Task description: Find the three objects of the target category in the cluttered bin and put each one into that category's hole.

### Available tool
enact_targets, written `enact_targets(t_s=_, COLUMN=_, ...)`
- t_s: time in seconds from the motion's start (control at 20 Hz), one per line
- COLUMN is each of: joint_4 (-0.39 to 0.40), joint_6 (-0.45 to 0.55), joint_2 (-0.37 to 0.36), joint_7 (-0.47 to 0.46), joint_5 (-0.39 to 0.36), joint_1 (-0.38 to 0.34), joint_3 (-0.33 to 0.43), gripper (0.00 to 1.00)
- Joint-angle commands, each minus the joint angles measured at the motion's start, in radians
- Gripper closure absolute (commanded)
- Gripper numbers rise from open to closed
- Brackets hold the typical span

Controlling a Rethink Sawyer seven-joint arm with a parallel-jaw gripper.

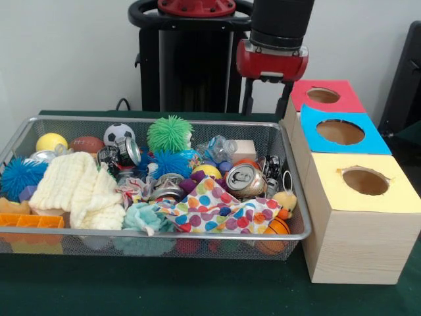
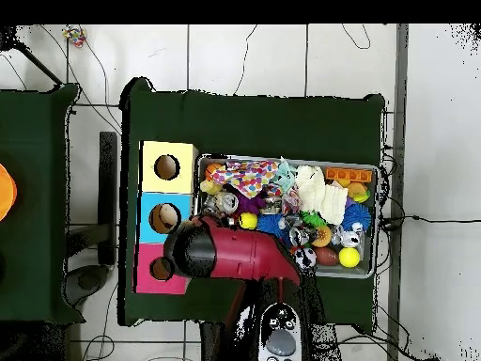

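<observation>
Frankly, no brand, label or lettering can be read on anything: the cans are too small and crumpled to make out print.

At the top of the front view the arm (image 1: 276,36) comes down behind the bin's right end, ending in a red collar; the gripper itself is in view below it, and I can tell that its two black fingers are wide apart. In the overhead view the arm's black end sits over the seam between bin and boxes, by the blue one.

A wire bin (image 1: 20,135) fills the left and centre of the front view. Inside: a green spiky ball (image 1: 169,133) at upper centre, a soccer ball (image 1: 118,133) beside it, a football (image 1: 86,143) and yellow ball (image 1: 50,141) further left, a blue spiky ball (image 1: 18,176) at far left, a cream cloth (image 1: 79,191) left of centre, a dotted cloth (image 1: 217,210) at lower right, a crushed can (image 1: 245,180) above it, a second can (image 1: 127,151) below the soccer ball, an orange ball (image 1: 276,227) in the lower right corner.

Right of the bin, three wooden boxes stand in a row, each with a round hole on top: red box (image 1: 342,99) at the back, blue box (image 1: 368,141) in the middle, yellow box (image 1: 401,197) nearest. Which category is the target cannot be told from the frames.
</observation>
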Motion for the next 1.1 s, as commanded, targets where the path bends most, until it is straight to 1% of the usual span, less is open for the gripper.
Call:
enact_targets(t_s=0.05, joint_4=-0.056, joint_6=-0.051, joint_2=0.065, joint_7=0.203, joint_5=0.002, joint_1=-0.025, joint_3=-0.034, gripper=0.00)
enact_targets(t_s=0.45, joint_4=0.003, joint_6=-0.090, joint_2=0.079, joint_7=0.188, joint_5=0.003, joint_1=-0.050, joint_3=-0.034, gripper=0.00)
enact_targets(t_s=0.75, joint_4=0.009, joint_6=-0.110, joint_2=0.101, joint_7=0.168, joint_5=-0.009, joint_1=-0.082, joint_3=-0.033, gripper=0.00)
enact_targets(t_s=1.1, joint_4=0.033, joint_6=-0.205, joint_2=0.162, joint_7=0.149, joint_5=-0.030, joint_1=-0.149, joint_3=0.011, gripper=0.00)
